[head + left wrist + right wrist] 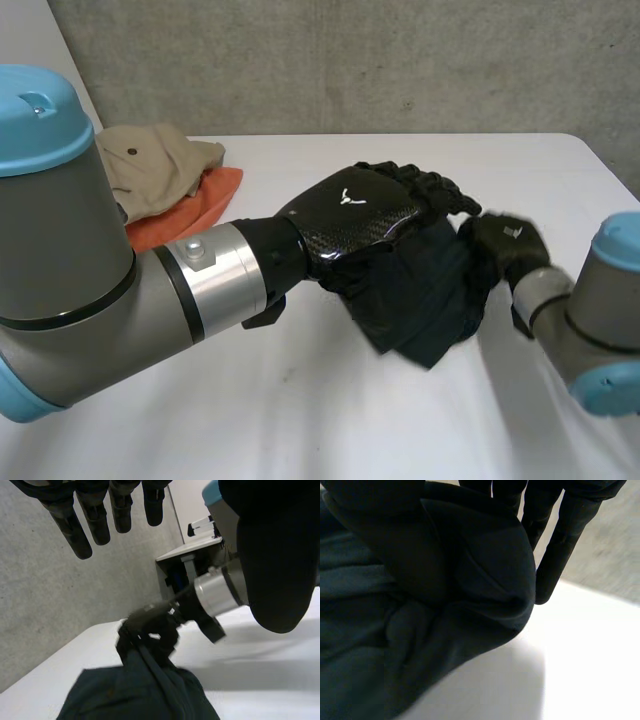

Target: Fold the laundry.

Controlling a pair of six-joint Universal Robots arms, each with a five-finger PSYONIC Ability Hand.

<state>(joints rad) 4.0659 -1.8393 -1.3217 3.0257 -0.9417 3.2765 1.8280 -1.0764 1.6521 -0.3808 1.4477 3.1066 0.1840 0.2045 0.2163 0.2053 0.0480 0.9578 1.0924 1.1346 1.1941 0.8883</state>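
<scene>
Dark cloth (430, 300) bunched on white table (300, 420)
right hand (510, 245) pinches its edge; left hand (350, 215) above, fingers straight

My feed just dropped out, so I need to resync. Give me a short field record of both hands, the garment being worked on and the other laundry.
left hand: open, fingers straight, above the dark garment, gripping nothing
right hand: shut on the dark garment, at the edge on its own side
dark garment: bunched up at mid-table, not laid flat
other laundry: beige garment lying on an orange garment, at the far left of the white table
</scene>
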